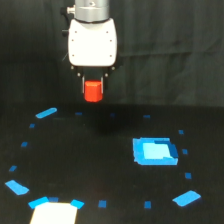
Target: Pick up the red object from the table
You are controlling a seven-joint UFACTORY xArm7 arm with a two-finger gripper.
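End effector, exterior view: fingers pinch the red object, which hangs at twelve o'clock, clear above the black tabletop. Blue tape patch lies at four o'clock; the lift appears essentially achieved.

gripper up top centre, block between its fingers, well above the bench; big tape patch on bench toward exterior view's right, small tape squares ringed around it
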